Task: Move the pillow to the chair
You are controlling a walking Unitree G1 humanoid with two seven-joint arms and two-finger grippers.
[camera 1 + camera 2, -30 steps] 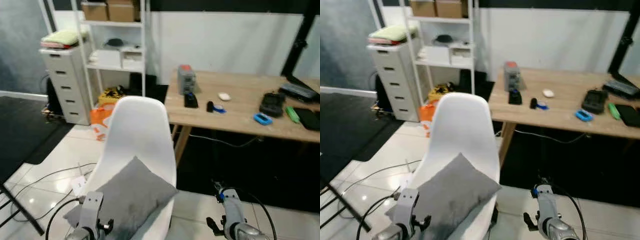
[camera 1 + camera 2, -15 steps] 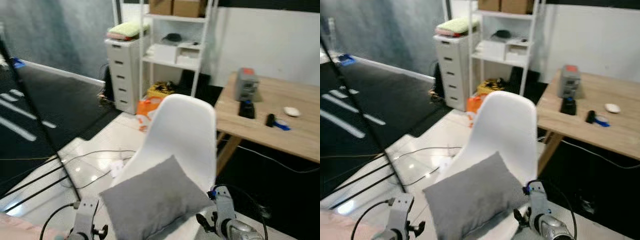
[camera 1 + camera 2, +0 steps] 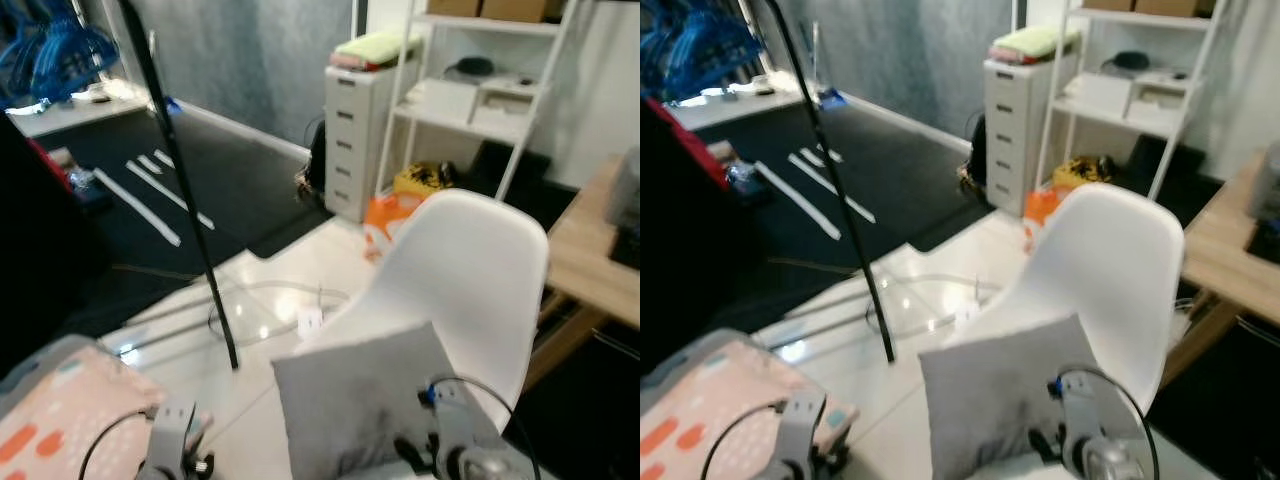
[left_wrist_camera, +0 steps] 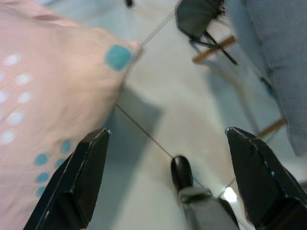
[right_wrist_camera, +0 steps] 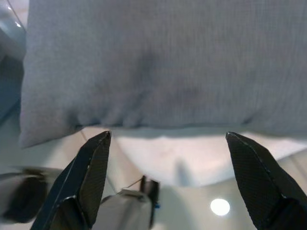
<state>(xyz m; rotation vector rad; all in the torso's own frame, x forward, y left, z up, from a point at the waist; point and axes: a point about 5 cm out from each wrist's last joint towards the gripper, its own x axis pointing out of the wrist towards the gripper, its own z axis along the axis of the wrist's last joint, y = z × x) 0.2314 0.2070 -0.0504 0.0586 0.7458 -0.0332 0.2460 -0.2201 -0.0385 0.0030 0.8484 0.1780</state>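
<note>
I see a pale glossy tiled floor (image 3: 270, 300) with a dark mat (image 3: 840, 200) beyond it, and I take the one white chair (image 3: 470, 270) as my landmark. One grey pillow (image 3: 1010, 385) lies on the chair's seat, leaning against the backrest. Behind the chair stands one white drawer unit (image 3: 1018, 105) with folded green cloth on top, and beside that one white open shelf rack (image 3: 480, 90). One wooden surface (image 3: 1230, 260) runs off to the chair's right; dark things on it are too blurred for me to name. One orange bag (image 3: 385, 215) sits on the floor behind the chair, at the foot of the rack. One black pole (image 3: 185, 190) slants down to the floor on the chair's left, with a cable looped near its foot. One pink cushion with orange and teal spots (image 3: 60, 420) lies on the chair's left, near me.

My left gripper (image 4: 168, 177) hangs over the floor just beside that pink cushion, fingers spread wide and holding nothing. My right gripper (image 5: 165, 182) sits just before the grey pillow's lower edge and the chair's seat rim, fingers likewise wide apart and empty. I count two grippers, two cushions in all, two chairs.
</note>
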